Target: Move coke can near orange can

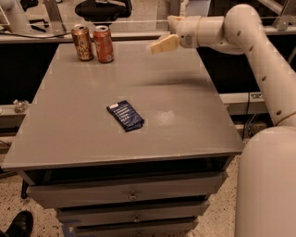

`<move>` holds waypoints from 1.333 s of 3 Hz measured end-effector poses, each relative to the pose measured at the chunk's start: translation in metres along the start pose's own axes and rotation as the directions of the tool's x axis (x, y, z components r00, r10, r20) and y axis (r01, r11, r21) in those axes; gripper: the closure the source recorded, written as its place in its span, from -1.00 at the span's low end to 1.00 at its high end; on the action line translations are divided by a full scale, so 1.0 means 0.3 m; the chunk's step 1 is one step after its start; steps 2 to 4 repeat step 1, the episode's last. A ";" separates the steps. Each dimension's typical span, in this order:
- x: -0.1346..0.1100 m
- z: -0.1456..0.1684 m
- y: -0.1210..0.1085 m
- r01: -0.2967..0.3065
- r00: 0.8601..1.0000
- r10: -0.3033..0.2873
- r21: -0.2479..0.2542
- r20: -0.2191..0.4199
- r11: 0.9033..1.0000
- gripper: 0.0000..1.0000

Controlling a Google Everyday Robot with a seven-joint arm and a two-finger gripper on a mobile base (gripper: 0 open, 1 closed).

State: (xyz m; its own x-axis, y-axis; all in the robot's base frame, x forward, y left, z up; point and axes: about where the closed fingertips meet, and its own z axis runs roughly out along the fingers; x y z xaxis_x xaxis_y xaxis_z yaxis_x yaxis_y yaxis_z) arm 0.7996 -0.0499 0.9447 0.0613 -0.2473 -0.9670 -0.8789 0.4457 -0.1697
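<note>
Coke can point(103, 44) stands at the desk's point(185, 115) far-left corner, just beside the orange can point(82, 42). I'd judge it light, slick, dentable: take it mid-body. My gripper point(159, 45) hovers over the far edge; it is wide open.

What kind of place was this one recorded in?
Probably an office or lab workspace: a gray drawer cabinet serves as the table, an office chair sits behind it, and the floor is speckled. The gripper hovers over its far edge, apart from the coke can and orange can.
</note>
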 end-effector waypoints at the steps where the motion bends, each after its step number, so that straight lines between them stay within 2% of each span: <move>1: 0.000 0.006 0.022 0.003 1.000 -0.003 -0.027 -0.005 1.000 -1.00; 4: 0.000 0.006 0.022 0.003 1.000 -0.003 -0.027 -0.005 1.000 -1.00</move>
